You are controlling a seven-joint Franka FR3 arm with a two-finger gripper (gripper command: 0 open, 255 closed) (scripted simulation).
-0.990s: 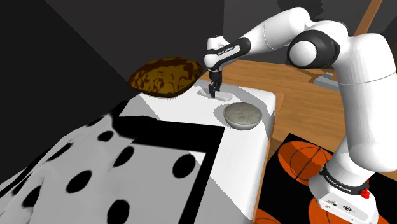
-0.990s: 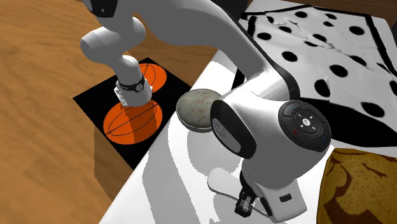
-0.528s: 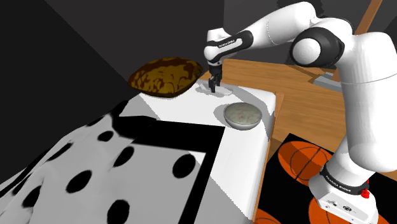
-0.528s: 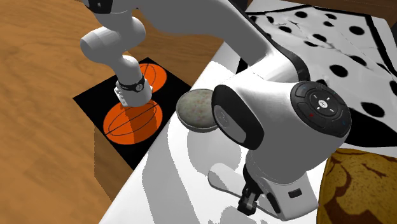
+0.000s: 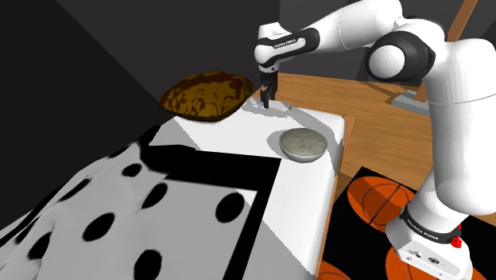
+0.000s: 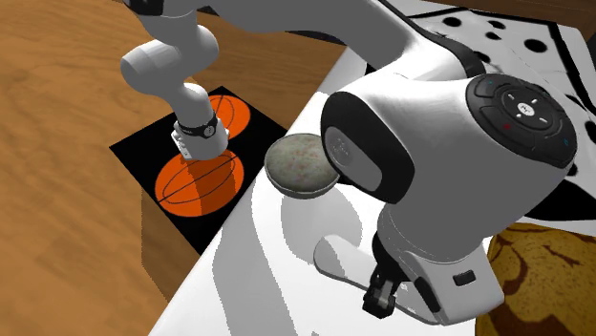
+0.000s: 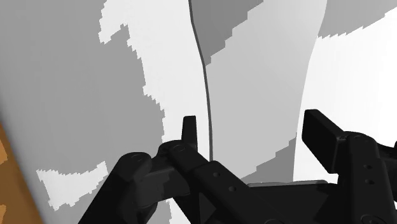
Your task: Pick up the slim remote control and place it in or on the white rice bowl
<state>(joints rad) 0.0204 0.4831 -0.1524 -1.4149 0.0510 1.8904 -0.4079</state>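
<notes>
The slim remote control (image 7: pixel 254 95), judged light, stiff and smooth (so apt to slip), is clasped across its narrow width by the fingers (image 7: pixel 321 137), a hold best taken mid-length.

Arm (image 5: pixel 350 28) stretched out high, wrist (image 5: pixel 274 48) bent down, jaws pointing down, part-spread, gripping.

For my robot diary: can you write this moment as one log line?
gripper shut on remote | bowl empty | next: probably carry to bowl
</notes>
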